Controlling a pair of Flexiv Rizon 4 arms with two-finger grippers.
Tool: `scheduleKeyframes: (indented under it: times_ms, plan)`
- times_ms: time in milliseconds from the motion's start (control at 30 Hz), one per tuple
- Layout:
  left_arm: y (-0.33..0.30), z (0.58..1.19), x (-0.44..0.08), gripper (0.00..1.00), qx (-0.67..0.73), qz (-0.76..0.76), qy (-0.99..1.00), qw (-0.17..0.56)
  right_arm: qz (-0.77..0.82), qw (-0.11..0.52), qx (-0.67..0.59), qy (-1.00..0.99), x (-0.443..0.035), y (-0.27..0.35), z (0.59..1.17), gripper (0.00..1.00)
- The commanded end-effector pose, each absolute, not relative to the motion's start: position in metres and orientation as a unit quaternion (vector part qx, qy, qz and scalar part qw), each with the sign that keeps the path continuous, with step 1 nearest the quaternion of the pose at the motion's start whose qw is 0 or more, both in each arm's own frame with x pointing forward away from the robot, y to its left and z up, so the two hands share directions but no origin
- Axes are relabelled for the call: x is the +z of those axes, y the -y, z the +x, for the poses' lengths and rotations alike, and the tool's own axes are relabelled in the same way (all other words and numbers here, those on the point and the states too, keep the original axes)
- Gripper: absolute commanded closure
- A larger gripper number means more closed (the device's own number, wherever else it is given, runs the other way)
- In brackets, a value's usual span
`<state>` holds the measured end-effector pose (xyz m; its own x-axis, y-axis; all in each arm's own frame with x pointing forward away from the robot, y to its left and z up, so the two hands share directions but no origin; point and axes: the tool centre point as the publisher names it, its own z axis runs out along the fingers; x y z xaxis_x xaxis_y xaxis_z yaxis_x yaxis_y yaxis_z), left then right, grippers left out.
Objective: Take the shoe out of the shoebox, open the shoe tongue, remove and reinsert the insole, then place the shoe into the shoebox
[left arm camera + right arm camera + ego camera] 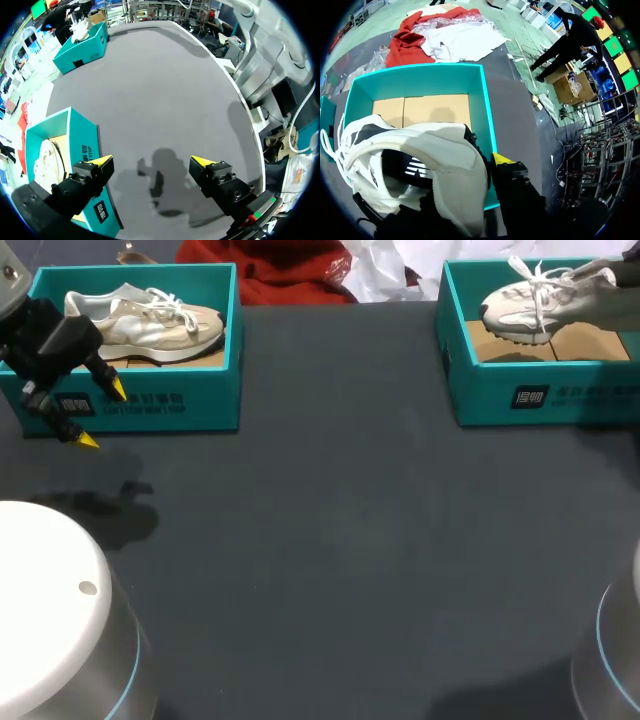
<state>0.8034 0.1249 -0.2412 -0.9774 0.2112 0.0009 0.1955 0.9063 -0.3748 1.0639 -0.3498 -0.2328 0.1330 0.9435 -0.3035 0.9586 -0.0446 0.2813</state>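
Nearest looms the left arm's pale base (45, 610); beyond it the left hand (103, 416) hangs before the left shoebox (190, 405) holding a beige shoe (150, 325). Left wrist view: its fingers (90, 172) stand wide apart over the desk (165, 90). Right wrist view: the right hand (470, 172) grips the white shoe (430, 150) by its heel above the right shoebox (420, 82)

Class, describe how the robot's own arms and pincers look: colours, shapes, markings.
The left arm and right arm are smooth, rounded, silver-white casings, each ringed by a thin light-blue band. The left pincer has two black, blocky fingers with bright yellow wedge tips and a small green mark on one mount. The right pincer shows one black finger with the same yellow tip.
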Motion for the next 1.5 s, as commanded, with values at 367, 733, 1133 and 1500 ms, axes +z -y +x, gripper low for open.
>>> scheduleKeyframes:
  times_ms: [367,733,1133,1500]
  plan:
    - [-0.125,0.804,-0.241,0.0,0.189,-0.105,0.976,0.021,0.733,0.201,-0.022,-0.65,-0.27,0.35,1.053,1.0]
    - [-0.125,0.804,-0.241,0.0,0.189,-0.105,0.976,0.021,0.726,0.188,-0.035,-0.661,-0.287,0.352,1.031,1.0]
    - [-0.125,0.804,-0.241,0.0,0.189,-0.105,0.976,0.021,0.713,0.162,-0.049,-0.68,-0.311,0.348,1.014,1.0]
    - [-0.125,0.804,-0.241,0.0,0.189,-0.105,0.976,0.021,0.702,0.155,-0.059,-0.693,-0.328,0.338,1.017,1.0]
